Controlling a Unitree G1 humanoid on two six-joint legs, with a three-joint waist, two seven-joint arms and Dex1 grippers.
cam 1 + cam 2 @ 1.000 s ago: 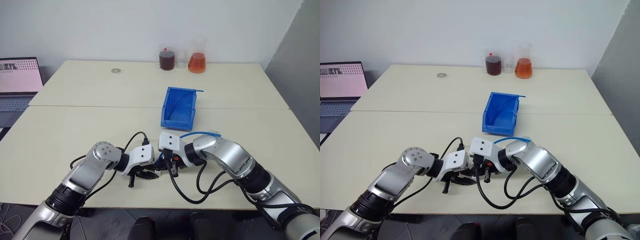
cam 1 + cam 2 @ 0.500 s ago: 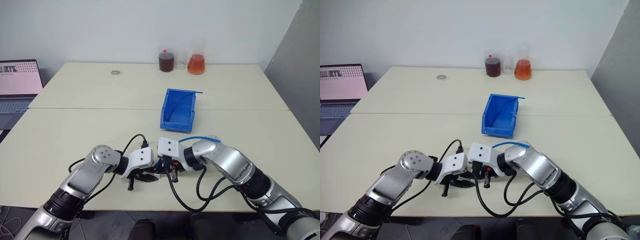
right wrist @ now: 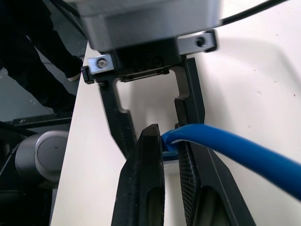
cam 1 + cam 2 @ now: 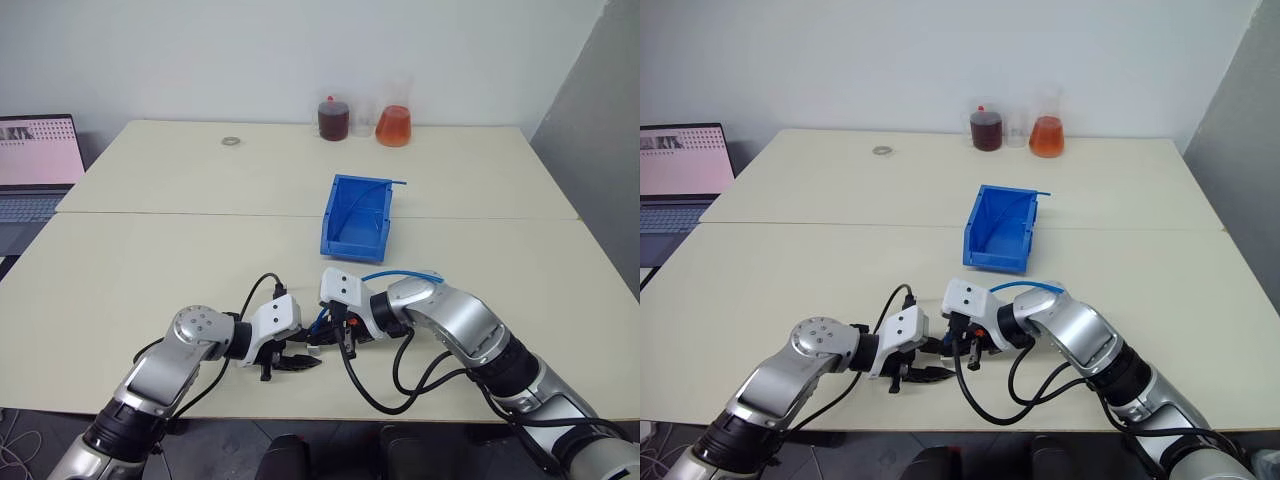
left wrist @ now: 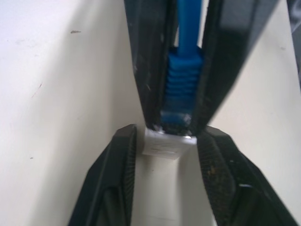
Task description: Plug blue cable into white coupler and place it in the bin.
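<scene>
The blue bin stands open-topped at the table's middle. Close to the near edge, my two grippers meet tip to tip. My right gripper is shut on the ribbed plug end of the blue cable, whose cord arcs back over the right wrist. The white coupler sits on the end of that plug. My left gripper is open, its fingers standing on either side of the coupler. In the right wrist view the cable runs out between my shut fingers.
A laptop sits at the far left. A jar of dark liquid and a flask of orange liquid stand at the table's back edge, with a small ring to their left. A thick black robot cable loops under the right wrist.
My left gripper's fingers have spread apart around the coupler, and the left forearm has sunk a little. The right gripper stays shut on the cable in the same place.
</scene>
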